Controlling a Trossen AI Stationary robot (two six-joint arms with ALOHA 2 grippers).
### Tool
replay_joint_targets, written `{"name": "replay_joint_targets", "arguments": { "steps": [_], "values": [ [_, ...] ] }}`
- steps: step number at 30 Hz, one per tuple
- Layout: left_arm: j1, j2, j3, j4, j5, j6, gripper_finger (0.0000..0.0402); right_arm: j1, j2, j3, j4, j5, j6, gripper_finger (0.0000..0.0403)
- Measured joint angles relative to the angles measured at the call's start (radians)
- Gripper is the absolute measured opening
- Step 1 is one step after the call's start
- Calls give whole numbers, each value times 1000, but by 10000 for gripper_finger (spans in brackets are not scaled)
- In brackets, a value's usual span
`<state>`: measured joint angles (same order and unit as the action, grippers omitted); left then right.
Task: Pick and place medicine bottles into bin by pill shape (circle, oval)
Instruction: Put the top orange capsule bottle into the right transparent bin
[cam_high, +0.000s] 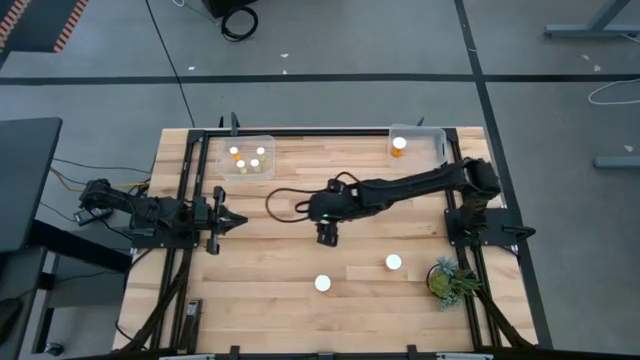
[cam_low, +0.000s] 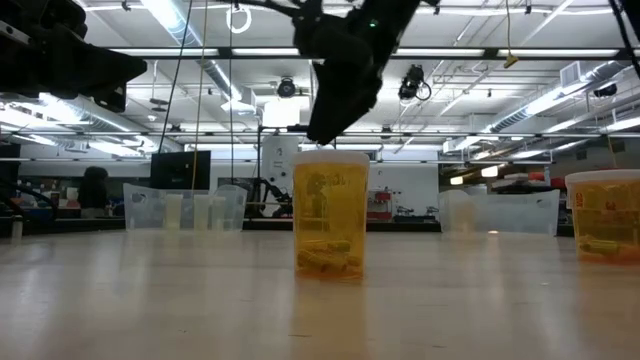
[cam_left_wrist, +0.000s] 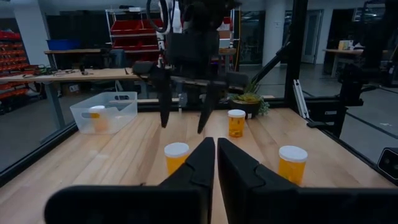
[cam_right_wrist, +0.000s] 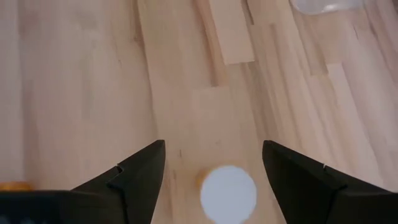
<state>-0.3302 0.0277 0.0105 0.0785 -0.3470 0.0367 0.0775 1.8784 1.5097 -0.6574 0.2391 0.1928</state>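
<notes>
Worktop (cam_high: 280, 300): pale wood planks, dark frame rails along its sides.

Right gripper (cam_high: 327, 236): arm reaches from the right edge across to the middle of the worktop, pointing down at a slant. Fingers spread wide, nothing between them. In the right wrist view a white-capped bottle (cam_right_wrist: 227, 193) stands on the wood below, seen cap-on between the two dark fingertips (cam_right_wrist: 140, 165), not touched.

Left gripper (cam_high: 232, 222): parked well above the worktop near the left edge, pointing toward the centre. Its fingers (cam_left_wrist: 199, 165) lie pressed together, holding nothing.

Medicine bottles, loose on the worktop:
- one (cam_high: 323, 283) toward the near edge, roughly mid-width; upright, long axis vertical, white cap up.
- one (cam_high: 394, 262) to its right, nearer the green plant (cam_high: 448, 280) at the right edge; upright, cap up.
- Low view shows the closer one (cam_low: 331, 213) as an amber cylinder standing square on its base, pills heaped at the bottom, the right gripper hanging well behind it.

Bins:
- clear bin (cam_high: 245, 156) at the far edge, left of centre, holds several bottles, caps up; cannot count them surely.
- clear bin (cam_high: 420, 143) at the far-right corner holds one bottle (cam_high: 399, 147), upright, cap up.
</notes>
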Motion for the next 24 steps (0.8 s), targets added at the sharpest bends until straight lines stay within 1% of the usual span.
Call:
{"name": "replay_joint_targets", "arguments": {
  "steps": [4,7,12,16,24],
  "values": [
    [0,0,0,-1,0,0,35,-21,77,109,-85,3,-38,274],
    [0,0,0,1,0,0,35,-48,104,145,-114,3,-39,274],
    [0,0,0,1,0,0,27,-95,131,146,-137,-35,-29,275],
    [0,0,0,1,0,0,23,-108,141,122,-135,-80,-17,282],
    [0,0,0,0,0,0,35,-100,147,108,-128,-87,16,310]
  ]
}}
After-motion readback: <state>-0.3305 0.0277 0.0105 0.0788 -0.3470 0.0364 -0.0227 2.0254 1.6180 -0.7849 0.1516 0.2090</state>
